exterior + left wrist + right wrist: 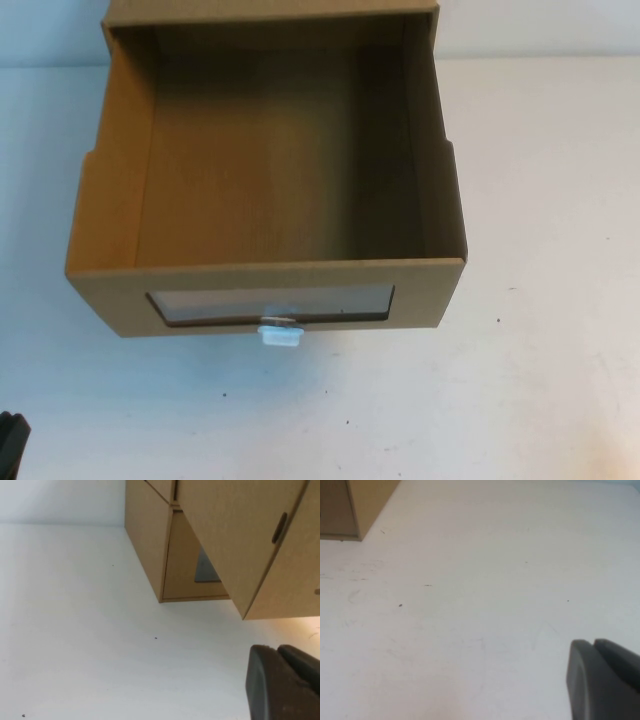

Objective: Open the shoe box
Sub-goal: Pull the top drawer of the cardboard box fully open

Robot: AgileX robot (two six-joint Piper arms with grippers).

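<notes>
Shoe box [265,285] toward the table's [560,380] far edge, drawer drawn out and open upward. Far end cut off by the top of the high view, drawer floor dim in shadow. Front panel [420,290] facing the near edge, with a window [270,302] and a white pull tab [279,334] below it.

Left gripper [276,650] low at the near left corner, only a dark sliver in the high view, fingers pressed together, nothing pinched, well apart from the box. Right gripper [594,642] outside the high view, over bare table, jaws closed on nothing, box corner far off.

Wide white room along the near and right edges.
</notes>
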